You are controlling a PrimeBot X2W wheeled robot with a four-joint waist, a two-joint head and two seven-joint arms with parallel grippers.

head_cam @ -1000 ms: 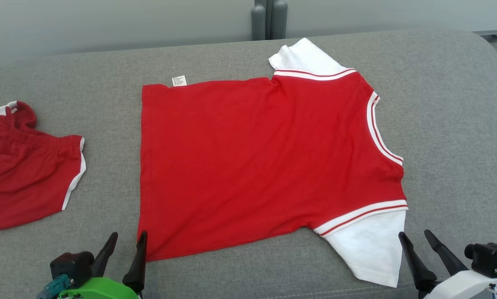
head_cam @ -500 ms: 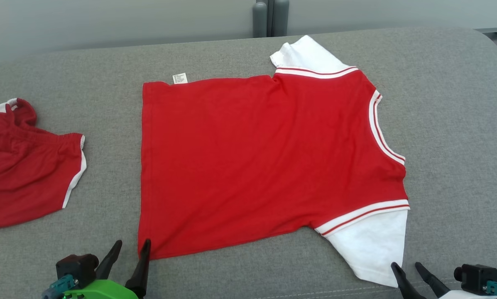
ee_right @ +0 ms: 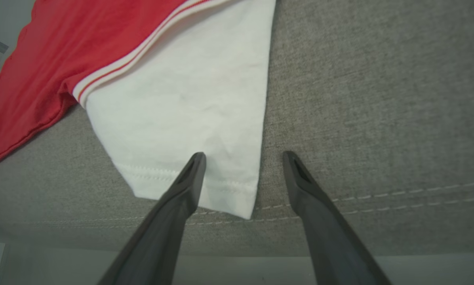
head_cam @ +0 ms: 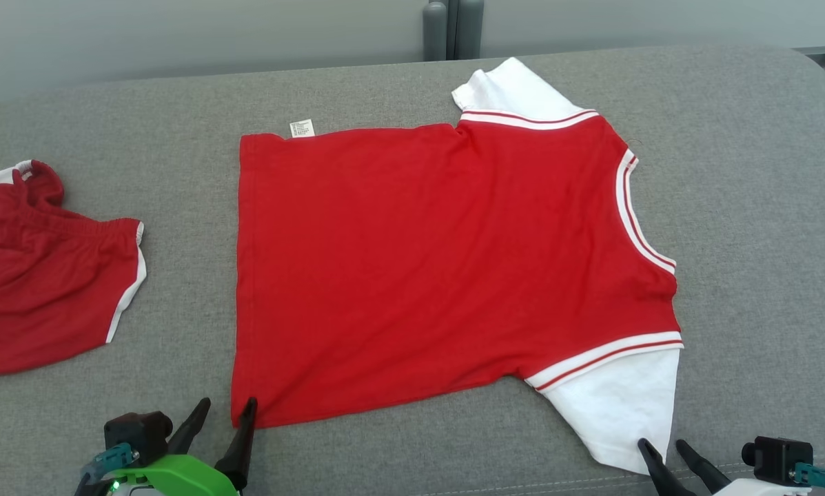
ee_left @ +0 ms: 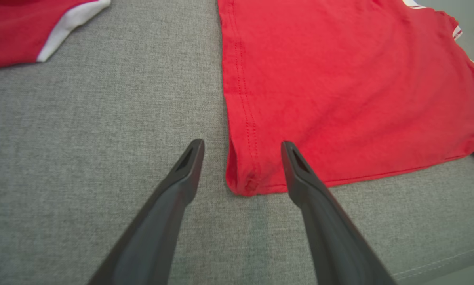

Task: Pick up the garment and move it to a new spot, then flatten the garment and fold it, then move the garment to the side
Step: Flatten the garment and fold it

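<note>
Open wide at left gripper (head_cam: 227,401), near hem corner of red shirt (head_cam: 440,262) sitting between the fingers, one finger over bare grey cushion (head_cam: 764,207), other over the fabric, gripping nothing. Open wide too at right gripper (head_cam: 660,444), straddling outer corner of white sleeve (head_cam: 619,406) just by the cushion's stitched front seam, nothing held. Spread flat straight ahead of both grippers, collar end on the right gripper's side, hem on the left's; well off past the left gripper's outer side, red shorts (head_cam: 40,289) with white trim.
</note>
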